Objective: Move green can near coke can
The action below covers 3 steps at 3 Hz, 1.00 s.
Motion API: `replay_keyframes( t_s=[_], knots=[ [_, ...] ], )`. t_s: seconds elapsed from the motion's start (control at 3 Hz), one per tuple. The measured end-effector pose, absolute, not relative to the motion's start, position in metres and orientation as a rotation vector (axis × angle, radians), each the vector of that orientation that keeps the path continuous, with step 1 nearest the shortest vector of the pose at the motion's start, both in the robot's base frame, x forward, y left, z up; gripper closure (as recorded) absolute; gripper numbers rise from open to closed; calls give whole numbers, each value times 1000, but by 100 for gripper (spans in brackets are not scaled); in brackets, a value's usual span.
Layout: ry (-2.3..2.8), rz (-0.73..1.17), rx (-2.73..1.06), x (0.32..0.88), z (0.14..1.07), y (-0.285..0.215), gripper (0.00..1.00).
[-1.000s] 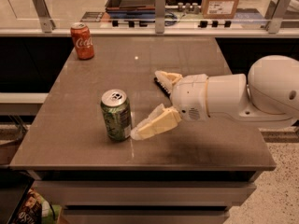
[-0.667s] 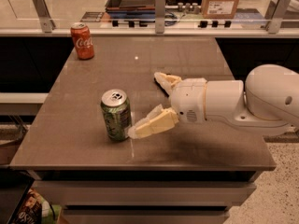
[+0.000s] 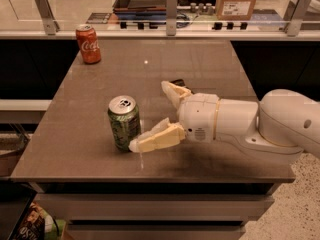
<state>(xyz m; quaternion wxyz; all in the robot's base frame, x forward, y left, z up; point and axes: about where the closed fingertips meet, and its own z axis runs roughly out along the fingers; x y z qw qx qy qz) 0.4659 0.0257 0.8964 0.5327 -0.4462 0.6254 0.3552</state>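
White Coca-Cola script legible on the red coke can (image 3: 88, 44), upright at the far left corner of the glossy brown desk (image 3: 200, 64); green can (image 3: 124, 123) with green and white patterned label, wording unreadable, upright near the front left, well apart from the red one. Hand (image 3: 149, 116) on a white arm (image 3: 240, 121) reaching in from the right, cream fingers spread wide and gripping nothing, near fingertip (image 3: 142, 144) right at the green can's lower right side. Behind the desk a glass rail on metal posts (image 3: 171, 11) and a cardboard box (image 3: 239, 1) with a white label too small to read; speckled floor (image 3: 295, 204) at lower right
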Motion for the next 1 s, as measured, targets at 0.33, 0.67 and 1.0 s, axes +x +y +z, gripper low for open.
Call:
replay_keyframes(
  t_s=[0.33,0.67,1.0],
  knots=[
    [1445,852,-1041,460,897,35,0],
    [1407,830,-1055,453,897,45,0],
    [1404,772,-1094,451,896,62,0]
  ],
)
